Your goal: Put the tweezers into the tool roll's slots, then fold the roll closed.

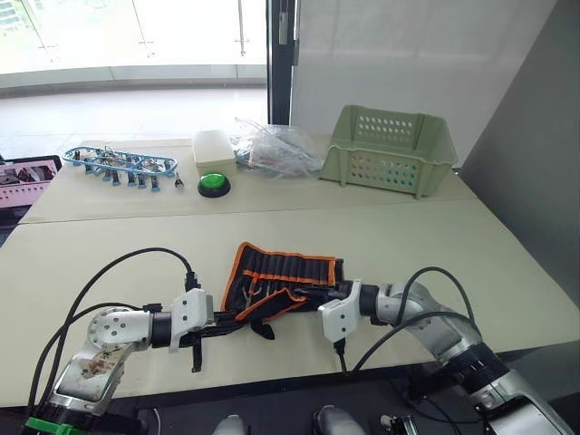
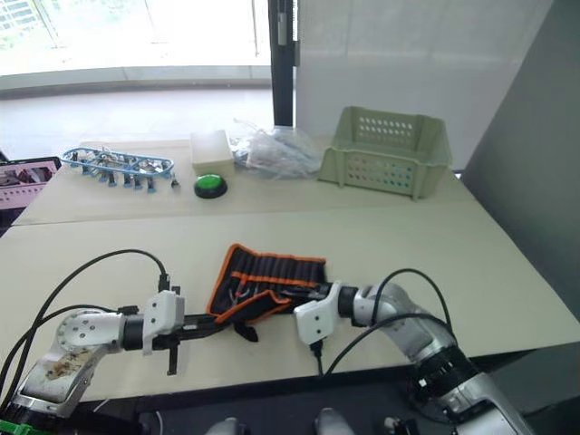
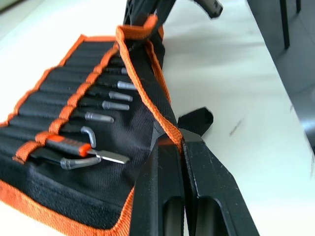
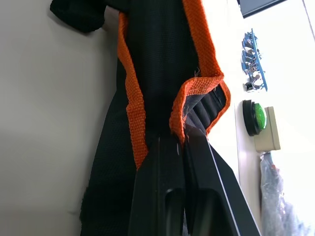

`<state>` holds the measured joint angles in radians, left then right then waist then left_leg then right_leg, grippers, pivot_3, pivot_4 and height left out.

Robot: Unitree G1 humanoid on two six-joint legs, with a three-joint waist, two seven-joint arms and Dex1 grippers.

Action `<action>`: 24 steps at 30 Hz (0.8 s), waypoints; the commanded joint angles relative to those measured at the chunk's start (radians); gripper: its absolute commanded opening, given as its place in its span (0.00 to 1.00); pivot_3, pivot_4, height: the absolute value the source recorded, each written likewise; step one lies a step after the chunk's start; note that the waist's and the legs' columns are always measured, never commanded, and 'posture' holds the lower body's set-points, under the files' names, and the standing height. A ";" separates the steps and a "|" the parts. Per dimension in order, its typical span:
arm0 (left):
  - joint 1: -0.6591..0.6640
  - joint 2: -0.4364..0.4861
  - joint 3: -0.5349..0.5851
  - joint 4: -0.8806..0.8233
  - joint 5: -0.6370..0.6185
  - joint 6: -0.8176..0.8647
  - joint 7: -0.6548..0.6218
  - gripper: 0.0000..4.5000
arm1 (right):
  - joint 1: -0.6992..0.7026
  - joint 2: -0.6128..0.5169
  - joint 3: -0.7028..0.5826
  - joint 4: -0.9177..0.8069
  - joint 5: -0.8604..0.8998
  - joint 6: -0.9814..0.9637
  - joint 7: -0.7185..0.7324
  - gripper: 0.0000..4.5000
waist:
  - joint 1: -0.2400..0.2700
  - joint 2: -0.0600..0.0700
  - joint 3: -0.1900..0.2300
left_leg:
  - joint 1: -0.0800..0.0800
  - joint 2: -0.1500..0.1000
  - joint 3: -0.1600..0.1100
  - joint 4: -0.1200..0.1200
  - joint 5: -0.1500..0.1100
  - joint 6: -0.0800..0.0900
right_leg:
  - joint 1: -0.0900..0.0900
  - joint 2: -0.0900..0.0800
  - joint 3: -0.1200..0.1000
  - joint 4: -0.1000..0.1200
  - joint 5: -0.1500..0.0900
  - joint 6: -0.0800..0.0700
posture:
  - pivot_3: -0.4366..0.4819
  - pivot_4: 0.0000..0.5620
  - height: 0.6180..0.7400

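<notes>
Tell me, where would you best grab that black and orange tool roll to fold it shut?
By its near orange-edged hem, coming in from both ends, I'd say. The tool roll lies flat and floppy, so a thin edge suits a pinch. The left claw and right claw are each shut on that hem already.

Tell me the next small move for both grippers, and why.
Probably carry the lifted near flap of the tool roll away from the robot, over the slotted tweezers. Both the left gripper and right gripper are pinching its orange edging, and the roll lies half open.
</notes>
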<state>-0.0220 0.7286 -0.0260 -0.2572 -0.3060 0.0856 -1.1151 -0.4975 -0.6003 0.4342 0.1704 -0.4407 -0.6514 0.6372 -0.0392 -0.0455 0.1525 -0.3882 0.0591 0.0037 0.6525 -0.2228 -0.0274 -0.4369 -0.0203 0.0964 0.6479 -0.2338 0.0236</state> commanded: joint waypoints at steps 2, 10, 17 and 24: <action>0.001 0.015 -0.034 -0.052 0.004 0.051 0.009 0.01 | -0.025 -0.058 -0.035 0.064 -0.018 -0.059 -0.025 0.00 | -0.002 0.000 0.000 | 0.000 0.000 0.000 0.000 0.000 0.000 | 0.000 0.000 0.000 0.000 0.000 0.000 | 0.48 0.27 0.87; -0.196 -0.015 -0.099 0.162 0.049 0.090 0.006 0.01 | 0.078 -0.050 -0.061 -0.173 0.438 0.368 0.270 0.00 | 0.002 0.000 0.000 | 0.002 -0.001 -0.001 0.000 0.000 0.001 | 0.003 0.000 0.001 0.000 0.000 0.000 | 0.48 0.27 0.87; -0.274 -0.053 -0.109 0.223 0.035 0.109 -0.018 0.01 | 0.148 -0.033 -0.114 -0.291 0.536 0.739 0.282 0.00 | -0.003 0.000 0.000 | 0.001 -0.001 -0.002 0.000 0.000 0.001 | 0.002 0.000 0.000 0.000 0.000 0.000 | 0.48 0.27 0.87; -0.293 -0.064 -0.104 0.238 0.052 0.109 0.007 0.00 | 0.184 0.030 -0.189 -0.344 0.568 0.873 0.204 0.27 | -0.002 0.000 0.000 | 0.000 -0.001 -0.001 0.000 0.000 0.001 | 0.001 0.000 0.000 0.000 0.000 0.001 | 0.48 0.27 0.87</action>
<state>-0.2948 0.6659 -0.1481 -0.0035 -0.2542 0.1982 -1.1216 -0.3153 -0.5852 0.2922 -0.1229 0.0955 0.1890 0.8736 -0.0414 -0.0455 0.1526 -0.3884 0.0583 0.0021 0.6524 -0.2225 -0.0267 -0.4358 -0.0199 0.0961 0.6479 -0.2336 0.0243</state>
